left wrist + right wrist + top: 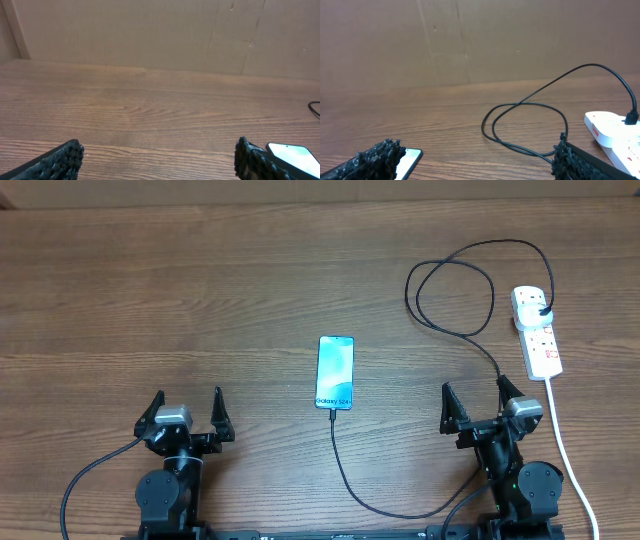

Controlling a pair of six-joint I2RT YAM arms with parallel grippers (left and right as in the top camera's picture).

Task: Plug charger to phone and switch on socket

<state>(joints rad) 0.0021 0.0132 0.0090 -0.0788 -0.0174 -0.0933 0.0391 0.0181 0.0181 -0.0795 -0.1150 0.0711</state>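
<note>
1. Left gripper and right gripper flank the phone, both spread wide and empty.
2. Socket lies well right of the phone (charger plug in).
3. Charger tip seems already in the phone; press the switch squarely.

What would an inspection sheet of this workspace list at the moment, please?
Surface: brown wood-grain table.
Job's things: phone flat mid-table, screen lit; socket far right; charger plugged into the socket's far end, its other end meeting the phone's near edge. Switch state too small to tell.
Clutter: nothing seen.
Grippers: left gripper and right gripper open, empty, at the near edge.
Cables: charger loops left of the socket, passes the right arm, curves to the phone; white cord runs from socket to near edge.
Surroundings: brown board wall.
</note>
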